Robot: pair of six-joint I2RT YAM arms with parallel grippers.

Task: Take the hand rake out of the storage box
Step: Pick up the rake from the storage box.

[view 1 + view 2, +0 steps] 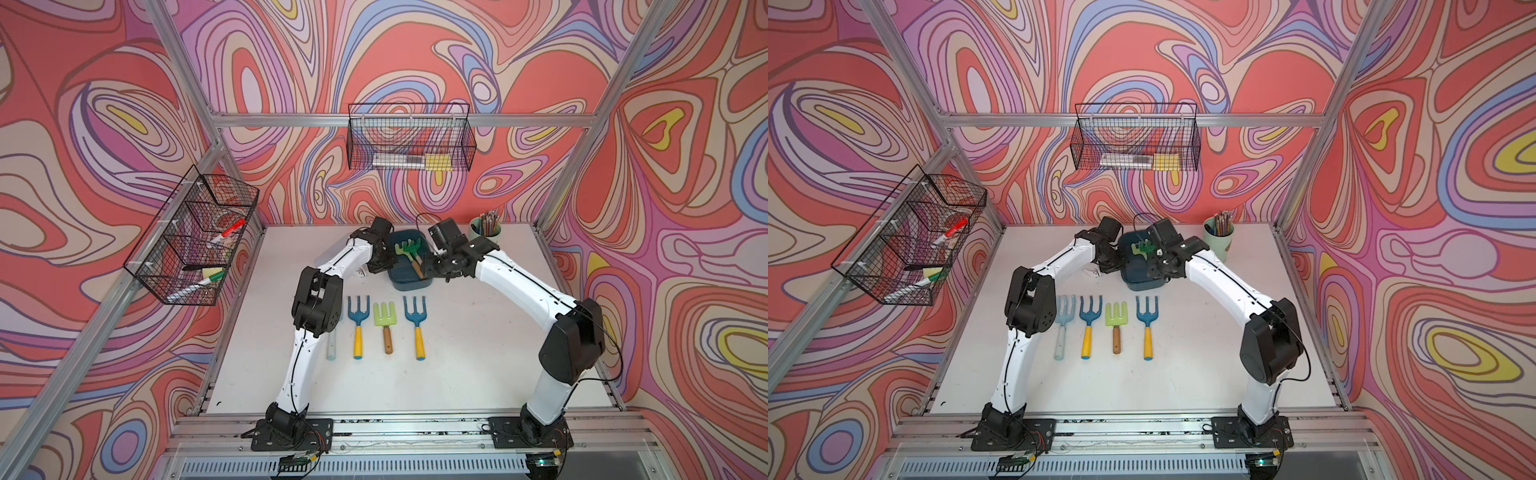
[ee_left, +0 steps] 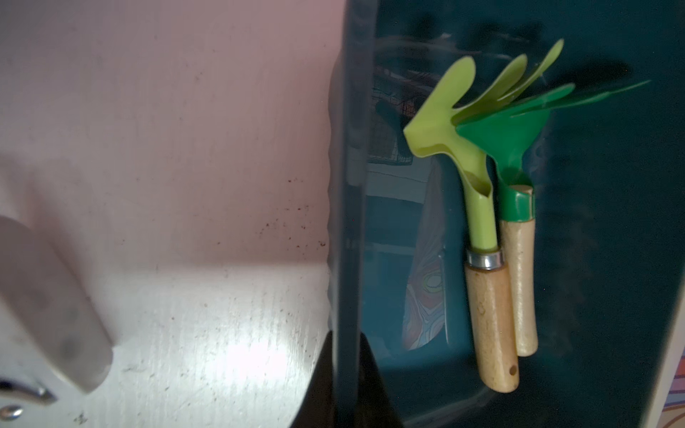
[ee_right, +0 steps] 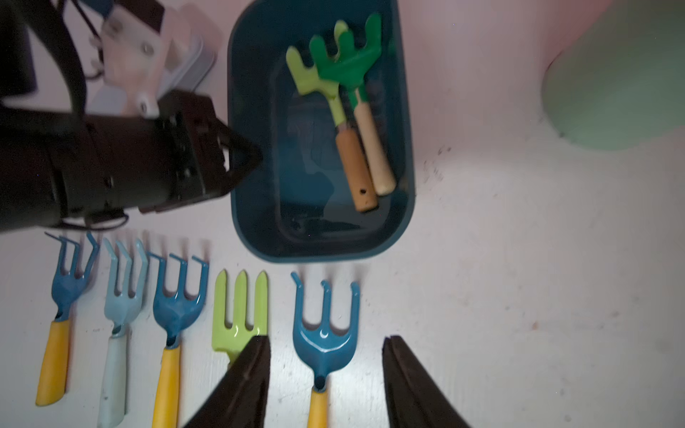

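Left claw (image 3: 255, 153) closed, apparently pinching the left wall of the storage box (image 3: 406, 148), far centre of the tabletop (image 3: 519, 259). Right claw (image 3: 324, 339) open, empty, raised nearby. Light green hand rake (image 3: 315, 79) and dark green hand rake (image 3: 348, 63) touch inside. Close on one handle only; lift straight.

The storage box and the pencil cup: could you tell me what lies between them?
Bare table separates storage box from pencil cup, in the right wrist view.

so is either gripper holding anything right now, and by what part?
Left gripper is clamped on the storage box, pinching the rim of one long side wall. Right gripper is open and holds nothing.
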